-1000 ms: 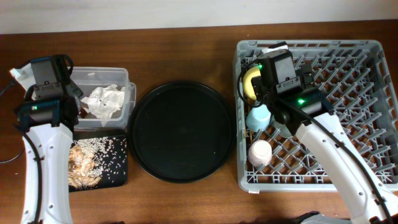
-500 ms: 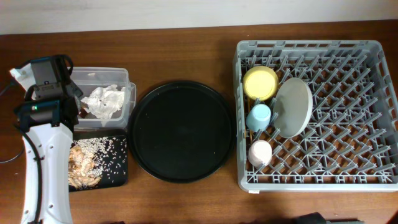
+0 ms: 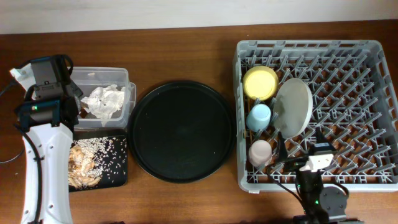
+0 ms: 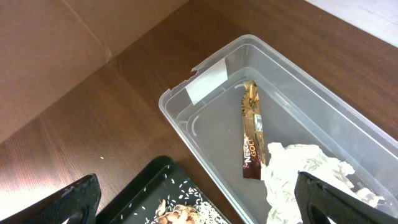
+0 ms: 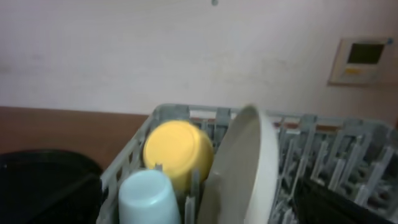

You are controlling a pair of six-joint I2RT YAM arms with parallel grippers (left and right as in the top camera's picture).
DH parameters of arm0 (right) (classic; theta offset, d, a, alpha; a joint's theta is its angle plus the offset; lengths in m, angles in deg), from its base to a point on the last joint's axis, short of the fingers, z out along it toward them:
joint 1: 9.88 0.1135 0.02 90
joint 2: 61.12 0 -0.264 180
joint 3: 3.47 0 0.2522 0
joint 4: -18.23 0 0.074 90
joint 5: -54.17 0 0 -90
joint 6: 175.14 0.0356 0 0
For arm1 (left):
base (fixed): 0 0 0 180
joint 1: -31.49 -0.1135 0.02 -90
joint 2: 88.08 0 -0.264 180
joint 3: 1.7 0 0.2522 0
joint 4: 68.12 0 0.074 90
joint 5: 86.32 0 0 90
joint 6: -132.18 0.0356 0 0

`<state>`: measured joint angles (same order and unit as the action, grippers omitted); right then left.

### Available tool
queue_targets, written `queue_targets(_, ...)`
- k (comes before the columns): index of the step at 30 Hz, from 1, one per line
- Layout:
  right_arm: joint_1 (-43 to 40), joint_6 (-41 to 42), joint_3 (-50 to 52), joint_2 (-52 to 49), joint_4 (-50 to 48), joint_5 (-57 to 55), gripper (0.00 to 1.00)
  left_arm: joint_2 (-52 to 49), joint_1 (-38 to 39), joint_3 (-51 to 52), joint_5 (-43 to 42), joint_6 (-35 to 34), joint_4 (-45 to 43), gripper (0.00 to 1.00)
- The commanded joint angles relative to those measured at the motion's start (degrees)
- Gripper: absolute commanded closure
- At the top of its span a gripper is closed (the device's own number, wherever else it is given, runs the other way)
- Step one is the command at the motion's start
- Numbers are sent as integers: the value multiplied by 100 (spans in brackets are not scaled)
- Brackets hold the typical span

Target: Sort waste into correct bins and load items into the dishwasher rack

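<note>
Dishwasher rack [image 3: 311, 45] holds yellow bowl [image 3: 260, 82], plate [image 3: 293, 107], blue cup [image 3: 259, 116], pink cup [image 3: 260, 151] along its left side. Right gripper [image 5: 199, 208], in plain view at its near edge, gapes empty; left gripper [image 4: 199, 199], far left, likewise.

Overhead: high, lens straight down on the table [image 3: 186, 50]. Round tray [image 3: 182, 130] sits mid-frame, whole layout in view.

Left wrist: close, tilted down into the tub [image 4: 205, 84] left of the round tray, catching a corner of the black tray [image 4: 143, 186]. Overhead shows both too.

Right wrist: low at the near edge of the rack [image 5: 171, 112], right of the round tray, facing almost level across it to the wall [image 5: 124, 50]. Soft focus. Round tray's rim at frame left. Rack, bowl [image 5: 177, 149] and plate [image 5: 249, 162] shared with overhead.
</note>
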<state>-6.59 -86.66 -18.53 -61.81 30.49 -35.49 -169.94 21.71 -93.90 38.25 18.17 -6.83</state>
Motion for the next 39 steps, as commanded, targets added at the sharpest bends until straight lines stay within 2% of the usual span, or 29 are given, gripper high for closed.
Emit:
queue_targets(1,-37,48,98,46,-63,120,2,35,-13,-46,79,50,-4,1)
queue_targets(4,-37,48,98,46,601,162,2,35,-13,-46,79,50,-4,1)
queue_targets(25,-37,46,98,37,595,160,2,4,2,-35,76,50,2,1)
queue_targets(36,-37,46,98,37,595,160,2,3519,2,-31,79,50,13,1)
queue_targets(39,-37,46,98,37,595,160,2,4229,299,208,81,50,13,1)
